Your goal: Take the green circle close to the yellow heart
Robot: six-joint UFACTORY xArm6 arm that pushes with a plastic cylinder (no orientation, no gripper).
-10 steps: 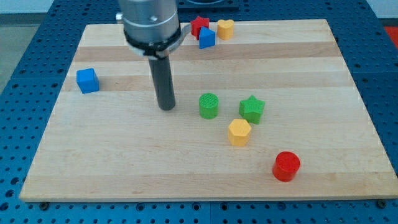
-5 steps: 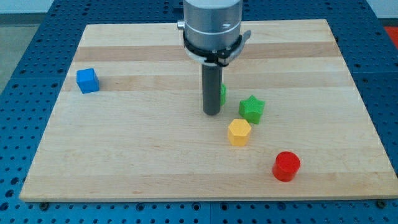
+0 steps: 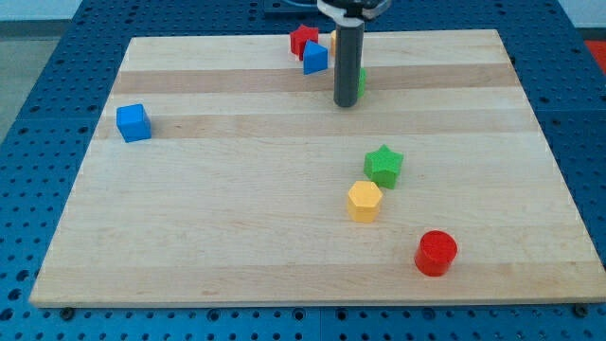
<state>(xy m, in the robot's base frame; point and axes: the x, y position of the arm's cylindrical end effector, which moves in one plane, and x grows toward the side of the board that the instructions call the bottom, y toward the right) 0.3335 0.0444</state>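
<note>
My tip point(image 3: 347, 103) rests on the board near the view's top, just right of centre. The green circle point(image 3: 362, 82) is almost wholly hidden behind the rod; only a green sliver shows at the rod's right side, touching it. The yellow heart point(image 3: 333, 42) is mostly hidden behind the rod too; a thin yellow edge shows at the rod's left near the board's top edge. The green circle lies just below where the heart sits.
A red star point(image 3: 302, 41) and a blue block point(image 3: 314, 59) sit left of the rod at the top. A blue cube point(image 3: 133, 122) is at the left. A green star point(image 3: 383, 165), a yellow hexagon point(image 3: 365, 201) and a red cylinder point(image 3: 436, 252) lie at the lower right.
My tip came in from the left to the green circle, then moved toward the view's top, pushing the circle up from the middle of the board to near the yellow heart.
</note>
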